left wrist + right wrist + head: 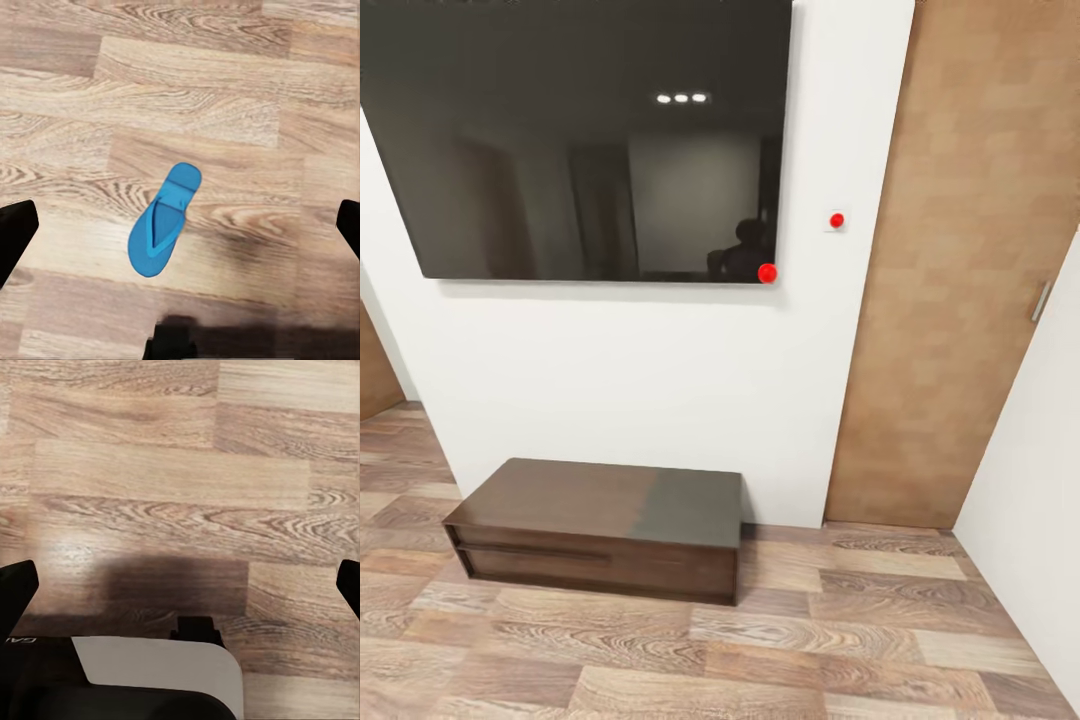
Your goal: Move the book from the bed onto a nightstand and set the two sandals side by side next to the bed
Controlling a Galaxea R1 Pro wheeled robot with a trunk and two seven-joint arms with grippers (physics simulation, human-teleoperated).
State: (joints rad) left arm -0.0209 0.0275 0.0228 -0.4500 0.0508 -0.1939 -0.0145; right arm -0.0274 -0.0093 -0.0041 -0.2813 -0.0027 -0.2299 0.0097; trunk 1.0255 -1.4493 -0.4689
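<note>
Robot facing TV (590, 140) wall, low bench (600, 530) bottom left of head view. One blue sandal (163, 223) lying loose on plank floor (225, 97), mid frame in left wrist view. Left hand (180, 225) spread wide above it, holding nothing; right hand (180, 585) likewise wide apart, nothing in it. Book, bed not seen atm. Judging: task barely started, sandal pickup looks next.

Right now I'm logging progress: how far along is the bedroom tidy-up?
Nothing looks done. One bright blue flat sandal lies alone on the wood-plank floor, between the open left gripper fingers, ungrasped. The head faces the black wall TV and dark brown bench. Book and pairing remain.
</note>
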